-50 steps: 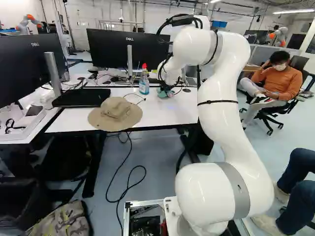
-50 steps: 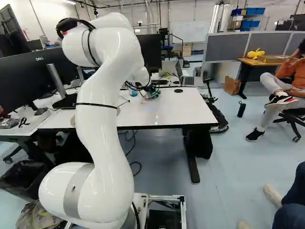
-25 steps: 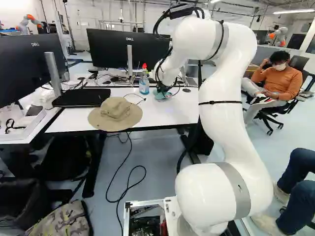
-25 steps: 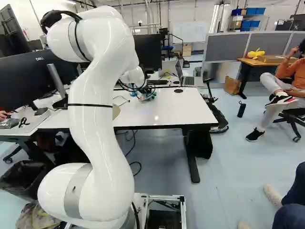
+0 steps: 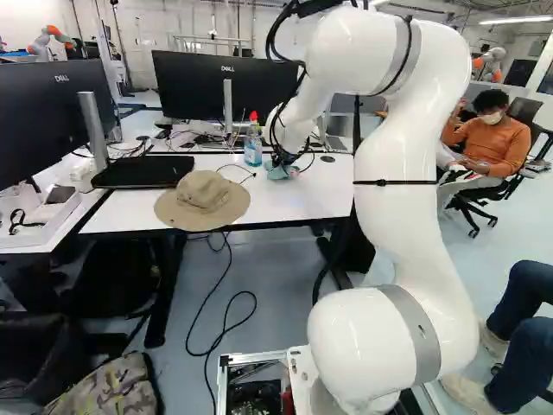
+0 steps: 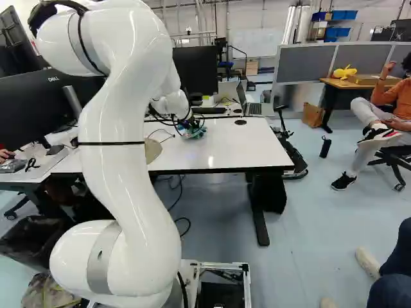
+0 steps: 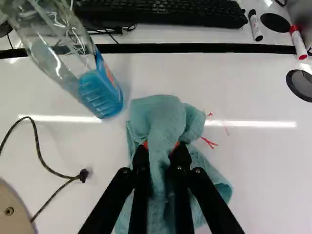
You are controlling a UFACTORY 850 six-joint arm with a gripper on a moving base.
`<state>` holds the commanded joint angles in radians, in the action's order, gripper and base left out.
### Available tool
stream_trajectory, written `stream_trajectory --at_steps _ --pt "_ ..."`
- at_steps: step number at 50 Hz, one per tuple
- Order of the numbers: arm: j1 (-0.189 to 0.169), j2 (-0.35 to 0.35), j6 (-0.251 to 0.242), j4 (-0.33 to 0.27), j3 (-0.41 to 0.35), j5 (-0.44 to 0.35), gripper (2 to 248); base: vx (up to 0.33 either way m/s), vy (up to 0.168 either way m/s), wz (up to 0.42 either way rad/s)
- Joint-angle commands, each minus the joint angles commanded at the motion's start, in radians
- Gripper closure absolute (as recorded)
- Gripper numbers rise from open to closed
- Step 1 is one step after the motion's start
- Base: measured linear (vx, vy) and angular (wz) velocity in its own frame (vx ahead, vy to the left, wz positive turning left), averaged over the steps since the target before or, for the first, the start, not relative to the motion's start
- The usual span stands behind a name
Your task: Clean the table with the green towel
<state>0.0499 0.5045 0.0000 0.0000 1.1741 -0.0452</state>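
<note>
In the left base view my gripper [image 5: 282, 159] is low over the white table [image 5: 302, 201], right of the bottle with blue liquid [image 5: 252, 149]. The green towel [image 5: 281, 173] lies bunched beneath it. Seen from the wrist, a fold of the towel [image 7: 165, 114] is pinched between both fingers of the gripper [image 7: 162, 149], and the rest spreads on the tabletop around them. Thin red marks [image 7: 209, 143] show on the white surface right beside the towel. The part of the towel under the fingers is hidden.
The bottle [image 7: 100, 90] stands close ahead and to one side of the towel. A tan hat [image 5: 203, 199] with a cord lies nearer the table's front edge. Behind are a keyboard [image 7: 161, 10], markers [image 7: 298, 43] and monitors [image 5: 194, 86]. Other robots [image 5: 50, 41] stand far back.
My arm has bent further and carried the gripper, with the towel in it, leftward and slightly nearer across the tabletop. The base, bottle and hat have stayed in place.
</note>
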Motion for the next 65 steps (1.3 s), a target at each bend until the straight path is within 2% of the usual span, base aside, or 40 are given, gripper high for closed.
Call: stream_trajectory --at_steps 16,25,43,65 --pt "0.023 -0.063 0.000 0.000 -0.084 0.000 198 0.000 0.000 0.000" --pt "0.021 -0.099 0.000 0.000 -0.129 0.000 198 0.000 0.000 0.000" --pt "-0.025 -0.132 0.000 0.000 -0.171 0.000 198 0.000 0.000 0.000" --pt "-0.091 -0.116 0.000 0.000 -0.152 0.000 198 0.000 0.000 0.000"
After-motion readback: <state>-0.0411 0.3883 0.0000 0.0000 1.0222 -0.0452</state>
